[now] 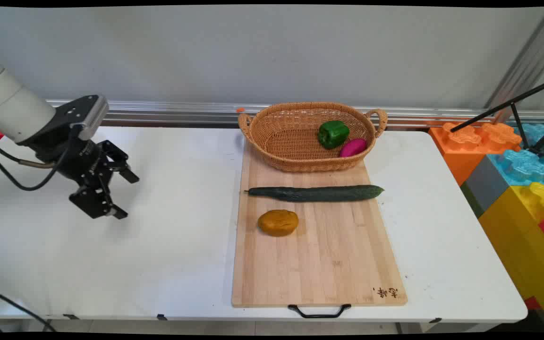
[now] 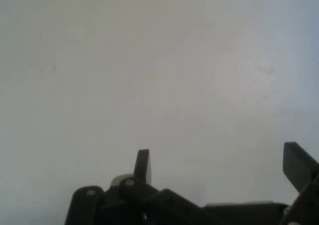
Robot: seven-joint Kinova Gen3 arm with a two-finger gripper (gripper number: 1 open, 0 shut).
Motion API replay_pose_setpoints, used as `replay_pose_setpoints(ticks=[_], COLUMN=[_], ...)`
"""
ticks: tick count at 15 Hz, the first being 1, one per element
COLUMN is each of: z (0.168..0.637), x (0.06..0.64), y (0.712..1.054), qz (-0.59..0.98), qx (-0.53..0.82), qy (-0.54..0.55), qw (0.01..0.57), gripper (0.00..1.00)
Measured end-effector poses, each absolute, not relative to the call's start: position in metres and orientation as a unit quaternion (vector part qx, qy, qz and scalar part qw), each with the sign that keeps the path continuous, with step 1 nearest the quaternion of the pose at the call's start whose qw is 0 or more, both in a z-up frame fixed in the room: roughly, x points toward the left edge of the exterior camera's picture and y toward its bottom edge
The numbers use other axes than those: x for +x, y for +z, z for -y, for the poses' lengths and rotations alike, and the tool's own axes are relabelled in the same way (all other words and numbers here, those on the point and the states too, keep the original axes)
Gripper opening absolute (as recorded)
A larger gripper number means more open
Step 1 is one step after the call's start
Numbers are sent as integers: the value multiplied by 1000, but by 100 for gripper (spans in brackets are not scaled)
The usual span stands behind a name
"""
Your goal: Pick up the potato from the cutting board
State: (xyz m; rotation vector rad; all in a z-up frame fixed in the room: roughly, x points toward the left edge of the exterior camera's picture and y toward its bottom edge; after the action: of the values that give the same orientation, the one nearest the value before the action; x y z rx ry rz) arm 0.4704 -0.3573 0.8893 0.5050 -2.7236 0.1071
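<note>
End effector [image 1: 128, 196] over left part of bench [image 1: 168, 245], fingers spread wide, holding nothing; hand view shows only bare bench surface [image 2: 159, 75] between fingers [image 2: 143, 166]. Well to its right, board [image 1: 319, 264] carries potato [image 1: 278, 222], with cucumber [image 1: 315, 192] lying crosswise just behind it. Basket [image 1: 295, 163] on board's far end holds green pepper [image 1: 333, 133] and magenta piece [image 1: 353, 147], touching. Coloured blocks [image 1: 513, 165] beyond bench's right edge.

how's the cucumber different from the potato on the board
The cucumber is dark green, long and thin, lying crosswise on the cutting board; the potato is orange-brown, short and rounded. The cucumber lies nearer the basket, the potato nearer the camera. Both rest on the board, untouched.
</note>
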Motion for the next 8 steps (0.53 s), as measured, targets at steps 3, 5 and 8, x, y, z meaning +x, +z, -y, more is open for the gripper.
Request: replay_pose_setpoints(ticks=[3,5,8], z=[363,369,381], x=[460,448,427], y=[888,888,889], qz=[957,950,940], qx=[176,171,161], qy=[38,38,37], qw=[229,260,300], gripper=[100,100,100])
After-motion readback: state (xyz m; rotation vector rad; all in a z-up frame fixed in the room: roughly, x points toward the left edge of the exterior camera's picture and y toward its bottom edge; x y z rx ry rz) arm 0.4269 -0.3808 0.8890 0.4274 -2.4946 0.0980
